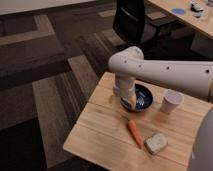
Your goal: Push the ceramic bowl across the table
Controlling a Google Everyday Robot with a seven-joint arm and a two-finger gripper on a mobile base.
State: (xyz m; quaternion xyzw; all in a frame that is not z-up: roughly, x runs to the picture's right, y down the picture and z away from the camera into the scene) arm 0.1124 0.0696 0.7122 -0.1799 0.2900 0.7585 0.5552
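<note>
Sponge: pale grey, blocky with rounded corners, on the near side of the ceramic bowl, well apart from it.
Carrot: orange, tapered, lying flat between the sponge and the bowl, touching neither.
Table: light wooden planks with visible grain and a squared edge; it carries the bowl.
Gripper: at the bowl's left rim, low over the tabletop; whether it is clenched or released cannot be told.
Ceramic bowl: dark blue, round, glossy, toward the table's far edge.
Arm: smooth white tube with a rounded elbow, reaching in from the right above the bowl.
Cup: white, upright, just right of the bowl, apart from it.
Carpet: dark, with grey and brown angled bands, left of and beyond the bowl.
Chair: black office chair, far behind the bowl.
Desk: pale wood, far right beyond the bowl, bearing a blue disc.
</note>
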